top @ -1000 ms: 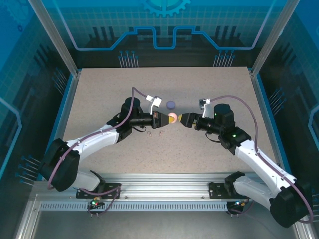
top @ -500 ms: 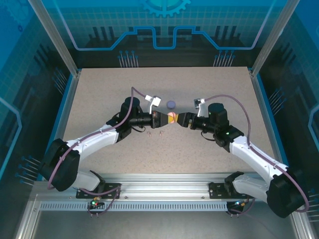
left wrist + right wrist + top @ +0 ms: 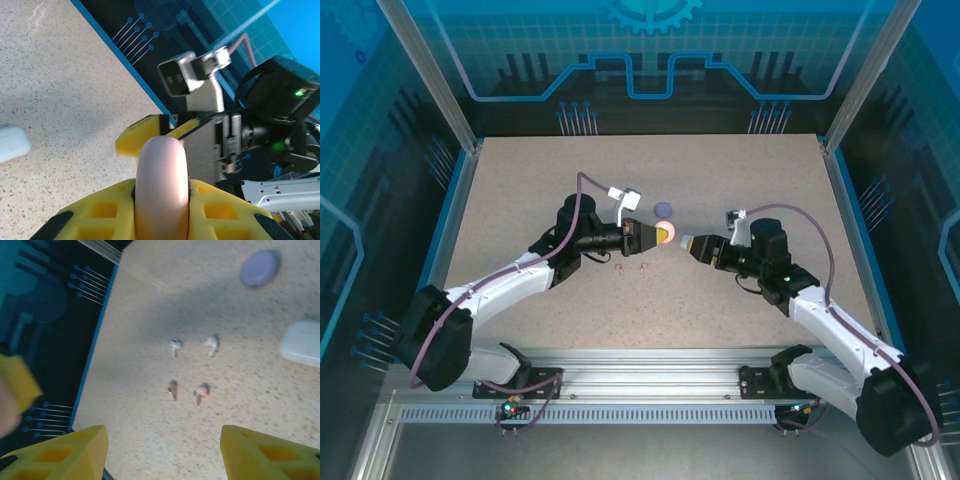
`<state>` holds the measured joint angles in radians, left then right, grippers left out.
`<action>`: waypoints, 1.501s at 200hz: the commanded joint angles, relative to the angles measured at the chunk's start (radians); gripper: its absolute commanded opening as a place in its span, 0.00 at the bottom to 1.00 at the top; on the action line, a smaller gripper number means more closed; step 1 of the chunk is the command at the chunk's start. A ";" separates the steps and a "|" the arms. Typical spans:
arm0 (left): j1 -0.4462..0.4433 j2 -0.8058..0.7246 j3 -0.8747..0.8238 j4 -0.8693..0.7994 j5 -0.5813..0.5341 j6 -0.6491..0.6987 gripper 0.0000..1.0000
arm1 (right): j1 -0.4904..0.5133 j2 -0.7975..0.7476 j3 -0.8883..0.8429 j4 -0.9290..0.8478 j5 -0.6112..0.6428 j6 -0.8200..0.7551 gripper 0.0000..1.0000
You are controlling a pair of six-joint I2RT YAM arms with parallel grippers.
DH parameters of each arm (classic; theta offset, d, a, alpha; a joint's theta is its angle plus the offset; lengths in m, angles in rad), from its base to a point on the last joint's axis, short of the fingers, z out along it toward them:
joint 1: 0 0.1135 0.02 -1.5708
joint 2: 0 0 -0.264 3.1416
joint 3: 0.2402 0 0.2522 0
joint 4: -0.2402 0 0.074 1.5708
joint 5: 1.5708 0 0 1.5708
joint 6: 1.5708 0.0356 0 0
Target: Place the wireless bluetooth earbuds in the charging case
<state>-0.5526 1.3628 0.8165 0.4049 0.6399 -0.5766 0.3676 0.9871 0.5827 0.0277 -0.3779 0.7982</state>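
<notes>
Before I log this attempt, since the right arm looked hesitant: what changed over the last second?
The right arm closed in on the pink case, then backed off to its own side, jaws open and empty. The left arm kept the case clamped in its jaws. The earbuds and purple case stayed put.

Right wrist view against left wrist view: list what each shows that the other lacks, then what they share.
Right wrist: two white earbuds, two pink earbuds and the purple case, on the table. Left wrist: the left gripper shut on the pink case, plus the right arm's wrist camera. Shared: the white case, the table, the open right gripper. A yellow blur at the right wrist's left edge may be the left gripper.
</notes>
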 commanded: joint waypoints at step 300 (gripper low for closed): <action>-0.004 -0.028 0.016 0.006 -0.014 -0.014 0.00 | 0.084 -0.079 0.138 -0.161 -0.029 -0.093 0.53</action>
<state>-0.5526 1.3407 0.8158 0.4080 0.6216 -0.5961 0.4438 0.9176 0.6575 -0.0528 -0.3584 0.7765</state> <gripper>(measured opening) 0.218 0.548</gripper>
